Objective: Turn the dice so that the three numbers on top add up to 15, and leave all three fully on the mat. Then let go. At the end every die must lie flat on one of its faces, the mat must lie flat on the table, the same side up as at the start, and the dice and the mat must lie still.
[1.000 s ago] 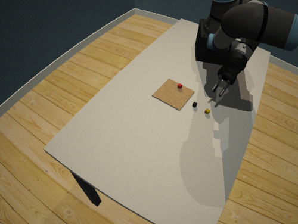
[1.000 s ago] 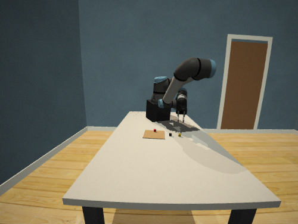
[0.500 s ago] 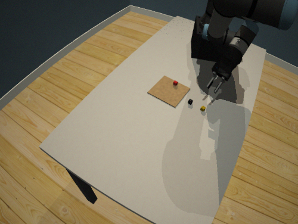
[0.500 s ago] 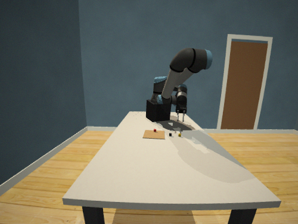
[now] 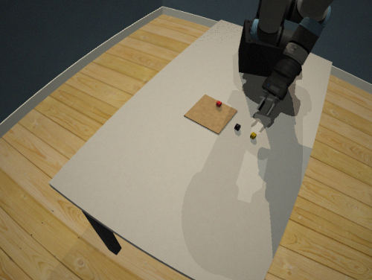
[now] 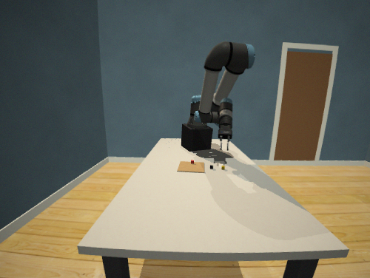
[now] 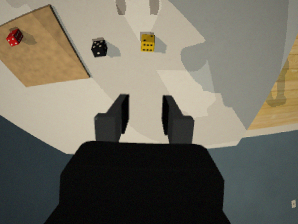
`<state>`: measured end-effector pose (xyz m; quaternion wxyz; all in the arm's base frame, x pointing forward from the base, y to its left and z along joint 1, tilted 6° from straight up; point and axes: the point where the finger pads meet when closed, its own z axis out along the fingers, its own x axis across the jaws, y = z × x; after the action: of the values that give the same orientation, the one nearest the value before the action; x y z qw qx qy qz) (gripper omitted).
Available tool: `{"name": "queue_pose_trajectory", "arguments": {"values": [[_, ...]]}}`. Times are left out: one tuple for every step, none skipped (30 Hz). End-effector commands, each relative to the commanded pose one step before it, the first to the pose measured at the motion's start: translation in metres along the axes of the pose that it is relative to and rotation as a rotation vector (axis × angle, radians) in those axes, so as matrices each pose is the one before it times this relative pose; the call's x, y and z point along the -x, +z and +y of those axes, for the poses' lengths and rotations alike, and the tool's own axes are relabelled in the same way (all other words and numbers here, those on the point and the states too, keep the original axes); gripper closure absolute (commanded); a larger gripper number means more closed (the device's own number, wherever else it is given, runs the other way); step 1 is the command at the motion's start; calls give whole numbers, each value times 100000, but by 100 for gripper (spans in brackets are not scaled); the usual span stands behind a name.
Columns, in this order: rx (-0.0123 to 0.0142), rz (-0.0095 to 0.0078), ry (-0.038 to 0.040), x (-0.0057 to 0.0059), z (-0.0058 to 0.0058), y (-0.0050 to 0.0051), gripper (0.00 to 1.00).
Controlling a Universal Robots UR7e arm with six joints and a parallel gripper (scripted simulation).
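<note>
The pincer [image 5: 267,107] [image 6: 224,148] [image 7: 145,107] hangs a little over half open, holding nothing — likely kept wide to straddle the yellow die [image 5: 253,135] [image 6: 223,167] [image 7: 147,43], still needing the mat [image 5: 208,115] [image 6: 190,167] [image 7: 42,55].

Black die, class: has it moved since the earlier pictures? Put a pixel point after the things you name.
No. The black die [image 5: 237,126] [image 6: 211,167] [image 7: 99,49] shows no visible shift against the mat [image 5: 208,116] [image 6: 190,168] [image 7: 42,57] in the exterior view.
</note>
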<state>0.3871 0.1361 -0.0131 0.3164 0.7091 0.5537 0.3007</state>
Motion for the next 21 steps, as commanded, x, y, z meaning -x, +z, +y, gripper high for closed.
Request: {"name": "queue_pose_trajectory", "arguments": {"values": [[-11288, -1374, -842, -61, -41, 205, 36], [-1541, 32, 68, 19, 77, -51, 36], [-1537, 4, 14, 3, 82, 7, 36], [-1529, -32, -58, -17, 98, 79, 36], [-1540, -23, -41, -12, 102, 57, 36], [-1549, -14, -25, -8, 104, 34, 36], [-1556, -4, -8, -4, 105, 11, 36], [-1560, 6, 9, 0, 105, -13, 36], [-1562, 16, 26, 3, 103, -37, 36], [-1561, 26, 43, 7, 100, -61, 36], [-1558, 37, 59, 11, 96, -85, 36], [-1713, -14, -19, -1, 92, 34, 36], [-1765, -25, -37, -3, 94, 60, 36], [-1754, -12, -19, 0, 96, 32, 36], [-1523, 0, -3, 3, 84, 5, 36], [0, 0, 0, 0, 0, 0, 36], [0, 0, 0, 0, 0, 0, 36], [-218, 1, 1, 1, 12, -1, 36], [-1723, 14, 15, 6, 94, -24, 36], [-1704, 27, 31, 9, 91, -50, 36], [-1683, 39, 46, 11, 87, -76, 36]]}}
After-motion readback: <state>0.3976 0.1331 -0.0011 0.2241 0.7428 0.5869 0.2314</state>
